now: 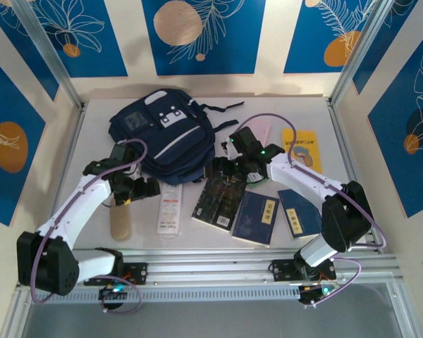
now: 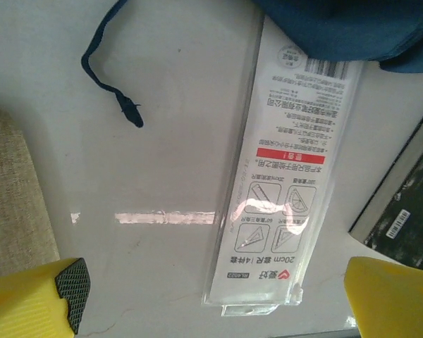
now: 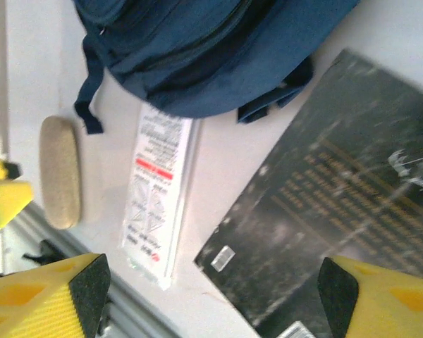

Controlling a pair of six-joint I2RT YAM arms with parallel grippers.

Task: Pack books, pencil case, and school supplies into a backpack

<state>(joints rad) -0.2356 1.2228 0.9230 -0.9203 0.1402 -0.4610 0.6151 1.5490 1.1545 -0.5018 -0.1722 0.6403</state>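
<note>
The navy backpack lies at the back of the table, its lower edge resting on the top end of the white packet. My left gripper hangs open beside the packet, nothing held. The tan block lies left of it. My right gripper is open above the far end of the black book, beside the backpack's edge. Two navy books and a yellow book lie to the right. A pale pink case peeks out behind the right arm.
A loose dark strap trails from the backpack onto the white table. A metal rail runs along the near edge. Frame posts and patterned walls close in the back and sides.
</note>
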